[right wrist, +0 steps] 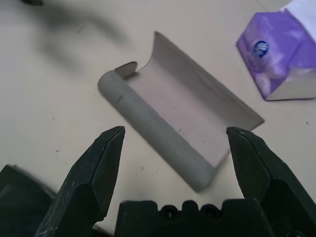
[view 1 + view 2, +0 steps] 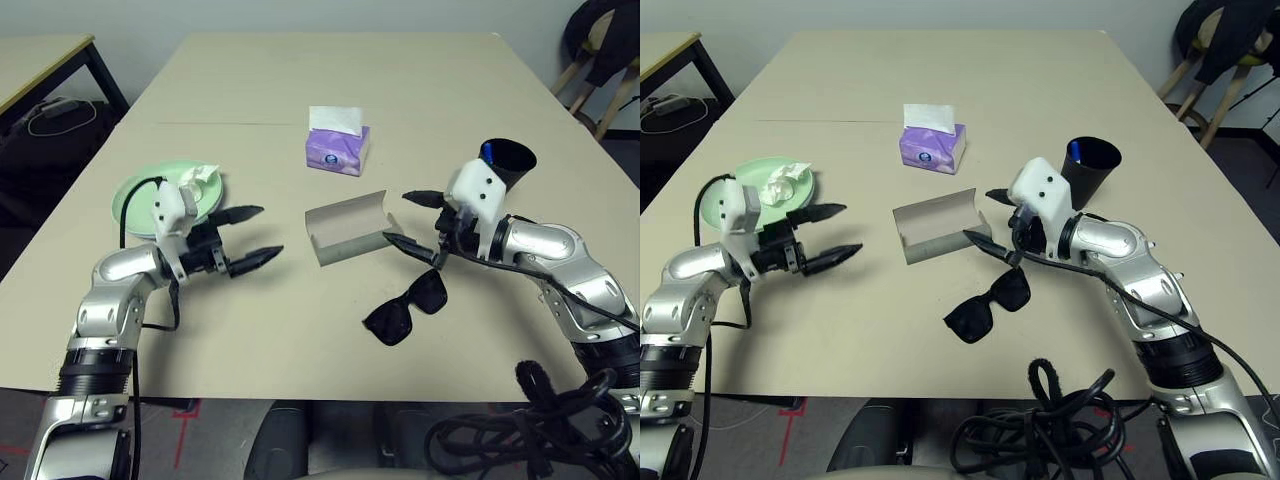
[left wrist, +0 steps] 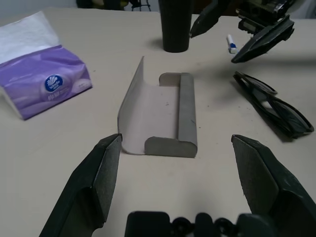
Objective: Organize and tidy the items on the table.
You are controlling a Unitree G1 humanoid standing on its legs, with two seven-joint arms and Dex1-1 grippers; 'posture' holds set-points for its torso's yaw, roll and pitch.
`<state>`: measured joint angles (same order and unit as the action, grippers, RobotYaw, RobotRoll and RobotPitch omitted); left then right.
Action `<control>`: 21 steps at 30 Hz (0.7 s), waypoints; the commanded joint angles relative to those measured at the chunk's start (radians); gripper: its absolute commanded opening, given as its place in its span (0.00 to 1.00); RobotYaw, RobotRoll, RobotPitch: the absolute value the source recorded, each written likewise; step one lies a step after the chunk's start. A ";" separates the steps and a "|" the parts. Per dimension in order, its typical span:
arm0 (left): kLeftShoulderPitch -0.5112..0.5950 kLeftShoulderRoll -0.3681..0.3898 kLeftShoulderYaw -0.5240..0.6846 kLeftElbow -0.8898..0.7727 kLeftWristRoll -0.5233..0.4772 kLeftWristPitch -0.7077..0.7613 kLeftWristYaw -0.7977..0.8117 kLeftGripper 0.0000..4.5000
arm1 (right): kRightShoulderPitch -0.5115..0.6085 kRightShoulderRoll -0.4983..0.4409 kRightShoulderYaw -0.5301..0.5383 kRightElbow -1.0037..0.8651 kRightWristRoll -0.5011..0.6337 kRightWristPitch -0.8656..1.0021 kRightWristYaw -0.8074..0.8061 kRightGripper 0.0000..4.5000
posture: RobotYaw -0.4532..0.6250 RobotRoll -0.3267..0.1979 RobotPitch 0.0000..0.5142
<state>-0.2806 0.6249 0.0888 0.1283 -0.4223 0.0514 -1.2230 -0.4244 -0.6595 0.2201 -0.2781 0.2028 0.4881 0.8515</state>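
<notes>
An open grey glasses case [image 2: 345, 228] lies mid-table, empty, its lid up. Black sunglasses [image 2: 408, 306] lie folded on the table [image 2: 300, 340] just in front of it. My right gripper [image 2: 396, 217] stands open at the case's right end, a little above the sunglasses. To the case's left, my left gripper [image 2: 270, 231] is open and points at it with bare table between. Behind that gripper sits a mint green plate [image 2: 150, 205] holding a crumpled white tissue [image 2: 198, 176]. A black cup [image 2: 507, 162] with a blue pen [image 2: 487, 151] inside stands behind my right wrist.
A purple tissue box [image 2: 337, 148] stands behind the case. A black-legged side table [image 2: 45, 60] is at the far left, chairs [image 2: 600, 60] at the far right. Black cables [image 2: 540, 420] hang below the table's near right edge.
</notes>
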 commanded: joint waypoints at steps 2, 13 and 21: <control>0.028 0.003 -0.033 -0.033 0.006 -0.041 -0.042 1.00 | -0.037 -0.081 0.079 -0.099 -0.027 0.075 0.094 1.00 | 0.50 0.62 0.24; 0.045 0.012 -0.070 -0.064 0.000 -0.056 -0.094 1.00 | -0.275 -0.301 0.319 -0.301 -0.123 0.231 0.366 1.00 | 0.49 0.62 0.27; 0.048 0.013 -0.080 -0.069 0.007 -0.108 -0.115 1.00 | -0.351 -0.301 0.445 -0.250 -0.346 -0.035 0.468 1.00 | 0.50 0.62 0.29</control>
<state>-0.2467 0.6322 0.0235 0.0826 -0.4245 -0.0338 -1.3220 -0.7750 -0.9648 0.6412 -0.5389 -0.1062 0.4983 1.3070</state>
